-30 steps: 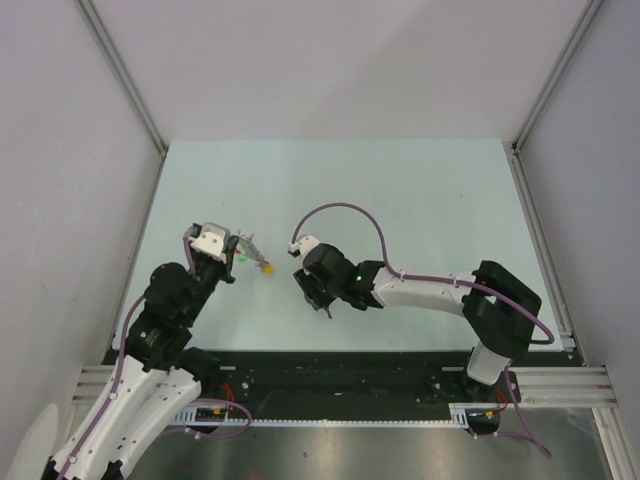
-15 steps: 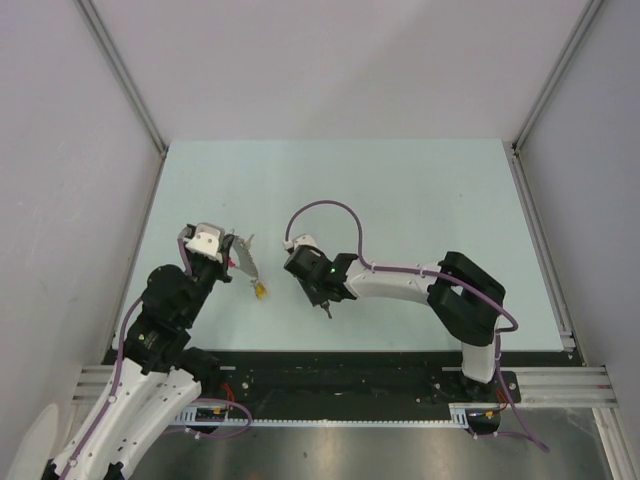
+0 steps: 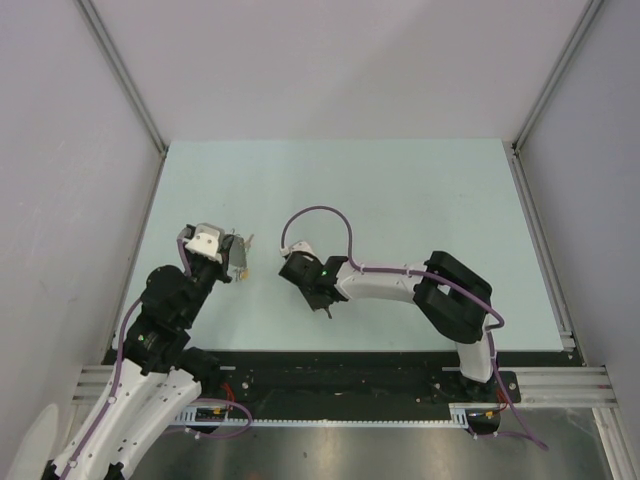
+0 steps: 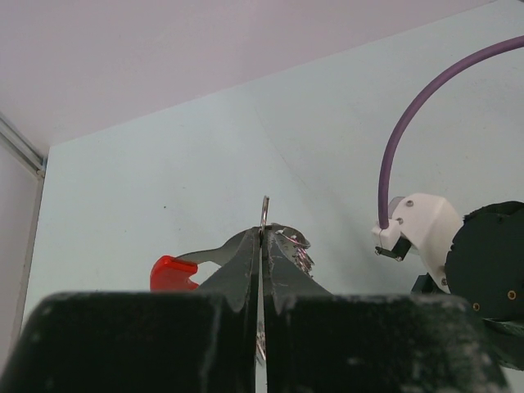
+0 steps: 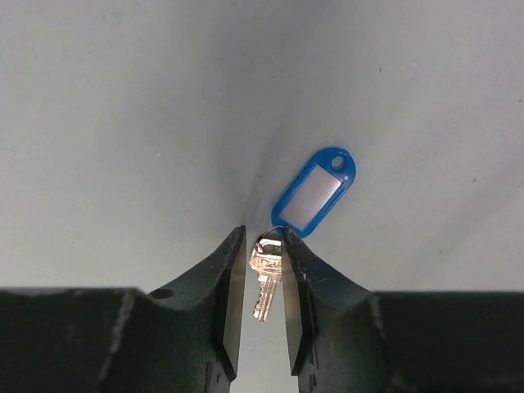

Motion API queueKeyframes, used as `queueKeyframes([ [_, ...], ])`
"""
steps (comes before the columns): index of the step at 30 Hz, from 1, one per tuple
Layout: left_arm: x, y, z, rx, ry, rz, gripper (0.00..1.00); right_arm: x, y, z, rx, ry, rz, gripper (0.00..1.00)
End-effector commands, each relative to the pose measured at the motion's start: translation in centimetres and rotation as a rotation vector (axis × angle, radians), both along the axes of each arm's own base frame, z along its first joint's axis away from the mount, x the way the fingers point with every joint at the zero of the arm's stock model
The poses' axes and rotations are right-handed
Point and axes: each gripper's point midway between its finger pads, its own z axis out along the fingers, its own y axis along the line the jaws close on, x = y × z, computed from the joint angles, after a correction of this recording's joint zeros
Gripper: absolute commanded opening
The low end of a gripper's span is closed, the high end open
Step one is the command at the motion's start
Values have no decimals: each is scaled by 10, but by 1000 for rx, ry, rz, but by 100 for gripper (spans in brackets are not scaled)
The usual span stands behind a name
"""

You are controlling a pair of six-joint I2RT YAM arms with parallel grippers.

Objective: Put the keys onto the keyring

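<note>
The blue-tagged key [image 5: 267,266] appears to lie on the table [image 5: 123,123], its silver blade between the fingers of the right pincer [image 5: 264,237]. The fingers stand narrowly parted around it; whether the pads press it cannot be told. The keyring [image 4: 264,214] is clamped edge-on in the fully closed left pincer [image 4: 262,246], well apart from the key. Risk, as judged: a shallow hold on so flat a key may let it twist or drop.

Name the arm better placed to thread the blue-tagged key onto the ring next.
Right. The right gripper brackets the silver key with the blue tag, while the left gripper is shut on the keyring and should probably just hold it steady.
</note>
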Motion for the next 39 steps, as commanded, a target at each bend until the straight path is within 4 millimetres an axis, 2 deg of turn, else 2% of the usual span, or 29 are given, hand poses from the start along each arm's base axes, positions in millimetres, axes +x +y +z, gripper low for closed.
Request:
queueKeyframes([
  [1, 0, -1, 21, -49, -68, -8, 0, 10, 7, 7, -5, -49, -22, 27],
  [10, 0, -4, 20, -49, -67, -23, 0, 12, 6, 11, -9, -68, -27, 20],
  [13, 0, -5, 20, -48, -64, -25, 0, 12, 6, 15, -5, -73, -28, 16],
  [18, 0, -6, 19, -48, -61, -32, 1, 11, 2, 21, -10, -78, -27, 1],
  [21, 1, -8, 18, -44, -57, -40, 0, 13, -1, 34, -7, -102, -26, 0],
  [24, 1, -13, 16, -36, -52, -69, 0, 18, -6, 54, 2, -149, -12, 0],
  [28, -1, -24, 16, -25, -54, -134, 0, 26, -12, 91, 67, -214, 19, 0],
  [30, -6, -38, 17, -14, -62, -221, 1, 33, -11, 106, 123, -248, 36, 0],
  [31, -7, -43, 17, -8, -62, -248, 1, 33, -16, 120, 168, -265, 48, 0],
  [33, -12, -56, 19, 9, -70, -337, 0, 37, -13, 141, 264, -300, 110, 0],
  [34, -13, -60, 20, 14, -70, -360, 0, 34, -18, 137, 280, -299, 141, 0],
  [35, -14, -66, 23, 18, -66, -393, 0, 44, -19, 171, 389, -371, 140, 0],
  [36, -18, -75, 24, 25, -65, -451, 0, 39, -16, 181, 443, -375, 211, 0],
  [37, -21, -79, 31, 24, -76, -485, 0, 35, -21, 176, 469, -369, 244, 0],
  [38, -19, -85, 31, 31, -68, -511, 0, 38, -24, 210, 592, -424, 277, 0],
  [39, -24, -93, 32, 32, -66, -571, 1, 37, -26, 218, 633, -438, 306, 0],
])
